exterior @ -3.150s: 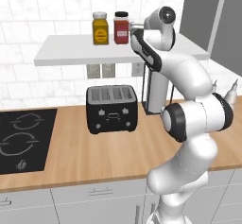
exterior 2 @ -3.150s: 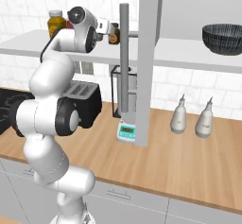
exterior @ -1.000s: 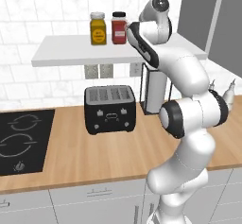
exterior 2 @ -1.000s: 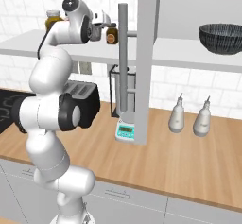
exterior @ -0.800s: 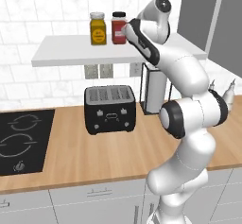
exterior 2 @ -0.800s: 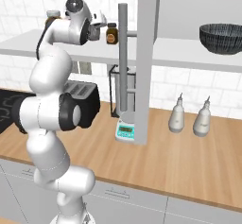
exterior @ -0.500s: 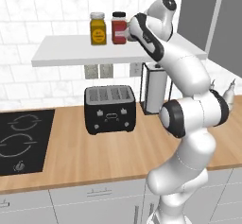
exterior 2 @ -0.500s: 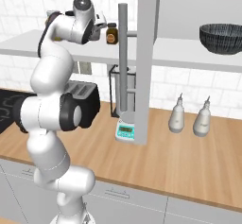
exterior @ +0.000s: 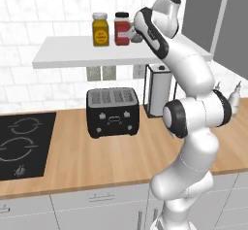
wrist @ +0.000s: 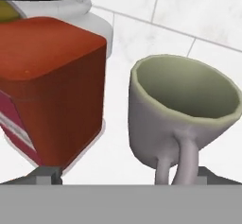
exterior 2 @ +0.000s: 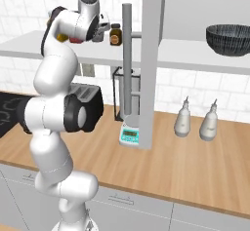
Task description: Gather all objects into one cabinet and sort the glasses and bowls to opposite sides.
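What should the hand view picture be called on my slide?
Mug with handle facing camera, beside red jar.

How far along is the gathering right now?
Looks early. The bowl sits on the cabinet shelf at the far right. The pincer is up at the white shelf, closing in on a mug beside the red jar; nothing gripped yet. Other cups can't be judged.

White shelf (exterior: 72,57) carries yellow jar (exterior: 100,29), red jar (exterior: 122,28) and mug (wrist: 182,109) toward its right end. Wooden counter (exterior: 116,156) carries toaster (exterior: 112,111), scale (exterior 2: 130,135), two bottles (exterior 2: 183,120).
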You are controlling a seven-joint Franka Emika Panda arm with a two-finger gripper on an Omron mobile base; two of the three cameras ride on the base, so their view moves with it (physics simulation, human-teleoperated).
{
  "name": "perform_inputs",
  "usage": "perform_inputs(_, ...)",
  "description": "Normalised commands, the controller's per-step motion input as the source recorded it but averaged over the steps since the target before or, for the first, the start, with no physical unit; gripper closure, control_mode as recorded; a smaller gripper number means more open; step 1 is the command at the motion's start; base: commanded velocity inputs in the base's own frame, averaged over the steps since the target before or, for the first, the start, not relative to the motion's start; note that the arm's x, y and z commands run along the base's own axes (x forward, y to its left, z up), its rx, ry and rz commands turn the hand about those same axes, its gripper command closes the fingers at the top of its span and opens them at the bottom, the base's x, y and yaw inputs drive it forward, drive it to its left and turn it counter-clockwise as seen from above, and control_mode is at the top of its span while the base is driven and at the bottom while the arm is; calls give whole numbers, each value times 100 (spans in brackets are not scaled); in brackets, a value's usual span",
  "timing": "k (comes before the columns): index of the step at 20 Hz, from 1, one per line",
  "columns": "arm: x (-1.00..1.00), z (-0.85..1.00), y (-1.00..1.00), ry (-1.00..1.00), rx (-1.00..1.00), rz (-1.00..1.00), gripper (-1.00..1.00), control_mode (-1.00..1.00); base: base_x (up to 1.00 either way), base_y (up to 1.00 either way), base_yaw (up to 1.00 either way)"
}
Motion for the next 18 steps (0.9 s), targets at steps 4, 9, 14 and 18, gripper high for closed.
perform_inputs(4, 0, 0, -9, 0, 0, -2, -100, -100, 0, 0, 0)
perform_inputs(9, 0, 0, -19, 0, 0, -8, -100, -100, 0, 0, 0)
perform_inputs(14, 0, 0, -29, 0, 0, -15, -100, -100, 0, 0, 0)
perform_inputs(18, 0, 0, -28, 0, 1, -14, -100, -100, 0, 0, 0)
